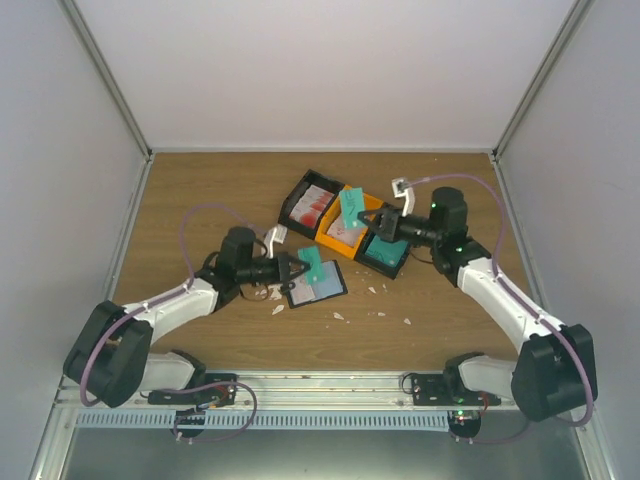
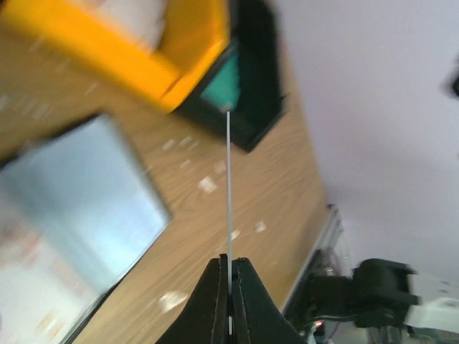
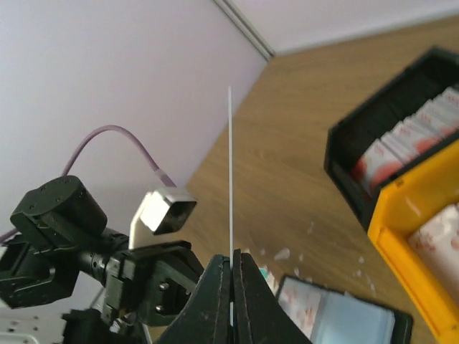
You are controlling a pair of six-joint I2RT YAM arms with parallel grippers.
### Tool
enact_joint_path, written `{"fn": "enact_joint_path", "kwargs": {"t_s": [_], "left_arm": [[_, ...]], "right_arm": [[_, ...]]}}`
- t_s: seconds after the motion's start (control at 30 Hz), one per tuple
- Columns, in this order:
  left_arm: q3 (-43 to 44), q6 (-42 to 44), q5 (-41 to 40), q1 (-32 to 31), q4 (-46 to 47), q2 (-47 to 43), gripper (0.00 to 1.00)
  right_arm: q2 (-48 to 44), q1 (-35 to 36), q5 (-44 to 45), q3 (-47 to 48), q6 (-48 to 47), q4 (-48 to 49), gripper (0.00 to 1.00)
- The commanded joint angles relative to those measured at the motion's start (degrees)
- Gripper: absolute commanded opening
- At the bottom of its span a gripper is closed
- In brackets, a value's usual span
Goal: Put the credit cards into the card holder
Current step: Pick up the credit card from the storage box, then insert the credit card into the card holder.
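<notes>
wooden tabletop (image 1: 200, 200), pale walls on three sides, and both arms are reaching in over the middle. the left gripper (image 1: 300, 268) is pinched tight on the left-hand card (image 1: 312, 262), a teal one held on edge. from that wrist's own camera it is just a thin line rising straight out from between the fingers. right under that hand and a touch ahead of it lies the card holder (image 1: 320, 288), opened flat with its bluish-grey inside facing up. one half shows something whitish with red marks, maybe a card already tucked in, hard to say.

over on the other side, the right gripper (image 1: 368, 222) is clamped on the right-hand card (image 1: 351, 206), also teal, standing up from its fingertips above the orange tray (image 1: 330, 238). a black tray (image 1: 296, 196) of red-and-white cards sits beyond that hand, and a second black tray (image 1: 392, 268) with teal inside sits just beneath its wrist. white scraps (image 1: 340, 315) lie scattered behind the left hand's fingers.

so this looks like the insertion step for the left arm, with the right arm's card next in line. the next move calls for tipping the card's leading edge down to a slot mouth at a shallow angle and sliding it in gently. the holder lies loose and could skid.
</notes>
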Motion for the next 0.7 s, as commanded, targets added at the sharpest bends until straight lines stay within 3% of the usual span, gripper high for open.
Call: {"fn": "enact_joint_path", "kwargs": {"t_s": [0.0, 0.27, 0.67], "left_arm": [[-8.24, -6.65, -11.18, -2.62, 2.80, 0.16, 0.00], [-13.96, -13.68, -15.82, -4.71, 12.25, 4.13, 0.00], [-14.94, -17.83, -15.52, -4.92, 20.02, 7.41, 0.00]], "right_arm": [[-2.23, 7.10, 13.84, -1.94, -9.33, -11.51, 0.00], [7.39, 20.37, 28.26, -1.45, -11.23, -17.23, 0.01], [16.76, 22.33, 34.71, -3.06, -7.91, -16.58, 0.01]]}}
